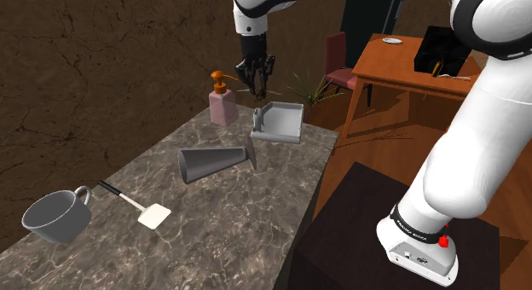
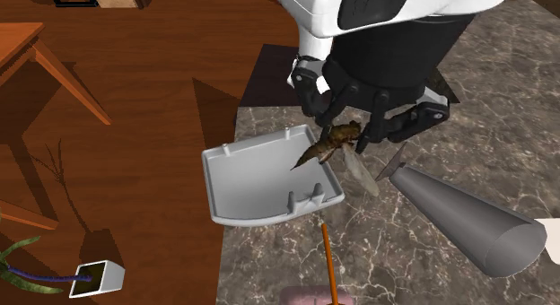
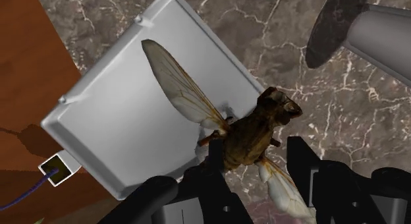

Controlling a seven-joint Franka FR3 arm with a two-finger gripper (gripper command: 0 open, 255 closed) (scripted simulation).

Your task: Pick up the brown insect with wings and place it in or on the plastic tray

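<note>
Closest in the shoulder view, the dark stand [image 1: 375, 220] is carrying the white arm [image 1: 460, 152], which is stretching over the marble tabletop [image 1: 213, 237] so that the jaws are hanging above the grey tray [image 1: 281, 124], beside a pink soap bottle [image 1: 222, 102]. In the second exterior view, the jaws are pinching the brown insect [image 2: 334, 142] by its body and holding it aloft over the tray's edge nearest the grey cone [image 2: 467, 224], probably to clear the rim. In the wrist view, one wing is hanging over the tray floor while the body is hovering at its border, so a release looks premature.
</note>
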